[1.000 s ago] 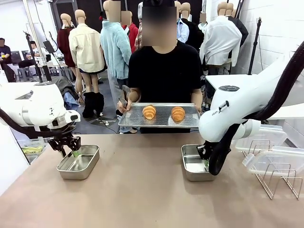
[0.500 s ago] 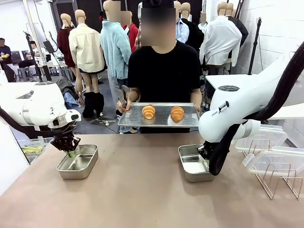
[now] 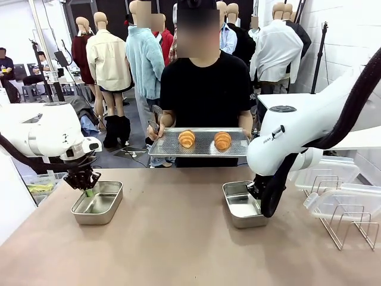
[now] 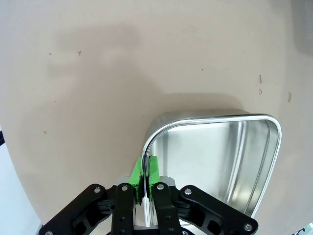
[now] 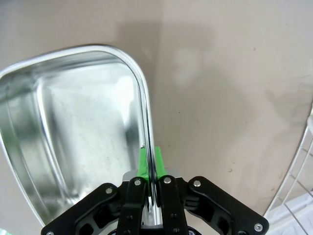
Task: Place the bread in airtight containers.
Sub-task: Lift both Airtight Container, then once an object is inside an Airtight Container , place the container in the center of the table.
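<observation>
A person holds a perforated tray [image 3: 205, 147] level over the far edge of the table [image 3: 178, 250]. On the tray lie a left roll [image 3: 186, 139] and a right roll [image 3: 222, 140], side by side and apart. Nearer you than the tray and off its left end, your left gripper [image 4: 146, 169] is clamped tight on the rim of the left tin [image 3: 95, 215]. Just nearer than the tray's right end, your right gripper [image 5: 150, 164] pinches the rim of the right tin [image 3: 247, 221].
</observation>
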Robot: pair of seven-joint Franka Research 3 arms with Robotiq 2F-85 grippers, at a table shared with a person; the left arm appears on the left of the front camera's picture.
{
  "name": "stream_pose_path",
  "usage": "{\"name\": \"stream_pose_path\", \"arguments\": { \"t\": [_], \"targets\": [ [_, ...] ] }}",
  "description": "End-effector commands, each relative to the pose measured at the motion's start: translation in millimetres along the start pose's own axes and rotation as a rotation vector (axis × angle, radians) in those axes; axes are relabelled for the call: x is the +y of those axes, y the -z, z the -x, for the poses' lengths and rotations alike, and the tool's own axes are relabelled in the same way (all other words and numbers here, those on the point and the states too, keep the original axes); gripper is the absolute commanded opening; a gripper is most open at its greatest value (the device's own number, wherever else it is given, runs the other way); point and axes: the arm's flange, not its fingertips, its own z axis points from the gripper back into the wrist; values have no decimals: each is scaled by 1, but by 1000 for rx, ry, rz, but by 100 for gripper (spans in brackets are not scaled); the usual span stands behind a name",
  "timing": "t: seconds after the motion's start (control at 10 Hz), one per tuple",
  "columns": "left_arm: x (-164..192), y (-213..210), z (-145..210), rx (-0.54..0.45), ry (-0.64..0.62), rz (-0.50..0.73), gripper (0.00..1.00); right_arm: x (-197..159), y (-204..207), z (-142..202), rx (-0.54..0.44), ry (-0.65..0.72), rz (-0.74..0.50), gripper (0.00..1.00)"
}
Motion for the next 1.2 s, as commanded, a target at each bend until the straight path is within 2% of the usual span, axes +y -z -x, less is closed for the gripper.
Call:
{"name": "stream_pose_path", "arguments": {
  "t": [0.0, 0.7, 0.8, 0.9, 1.0, 1.1],
  "targets": [
    [0, -1, 0, -6, 0, 0, 0, -3, 1, 7, -25, 18, -8, 0],
    [0, 0, 0, 0, 0, 0, 0, -2, 1, 1, -5, 6, -2, 0],
    [-20, -27, 7, 12, -30, 22, 0, 2, -22, -1, -35, -9, -40, 0],
    [-40, -59, 18, -36, -104, -14, 0, 12, -48, -6, -49, -5, -15, 0],
    [-57, -81, 25, -79, -97, -38, 0, 18, -67, -12, -73, 24, 1, 0],
    [-72, -97, 27, -73, -93, -30, 0, 22, -83, -15, -50, 47, -32, 0]
  ]
}}
